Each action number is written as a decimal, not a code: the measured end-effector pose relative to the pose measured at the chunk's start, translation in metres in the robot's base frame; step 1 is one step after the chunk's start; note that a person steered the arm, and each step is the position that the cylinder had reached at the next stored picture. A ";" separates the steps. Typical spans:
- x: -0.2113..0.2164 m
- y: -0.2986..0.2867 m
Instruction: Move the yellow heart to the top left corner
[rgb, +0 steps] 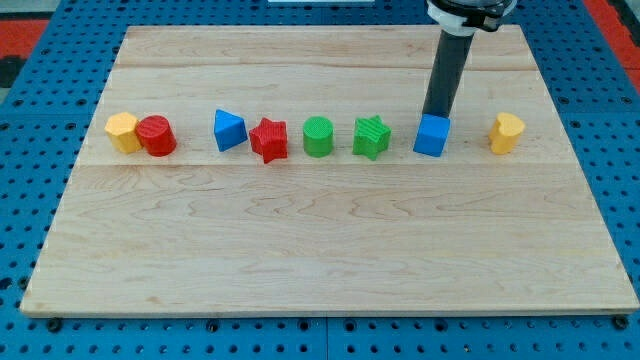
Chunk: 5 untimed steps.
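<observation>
The yellow heart (507, 133) sits at the right end of a row of blocks across the middle of the wooden board (320, 250). My tip (436, 116) is just above the blue cube (432, 136), at or against its top edge, left of the yellow heart with a gap between them. I cannot tell whether the tip touches the cube. The board's top left corner (135, 40) is far from the heart.
From the view's left, the row holds a yellow pentagon-like block (122, 131) touching a red cylinder (156, 135), a blue triangle (229, 130), a red star (268, 139), a green cylinder (318, 136) and a green star (371, 137).
</observation>
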<state>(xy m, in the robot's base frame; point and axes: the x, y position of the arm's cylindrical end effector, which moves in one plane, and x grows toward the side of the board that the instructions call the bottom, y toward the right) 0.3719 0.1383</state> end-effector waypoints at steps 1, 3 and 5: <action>0.000 0.000; -0.008 0.006; -0.038 0.096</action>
<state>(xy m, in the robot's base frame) 0.3339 0.2346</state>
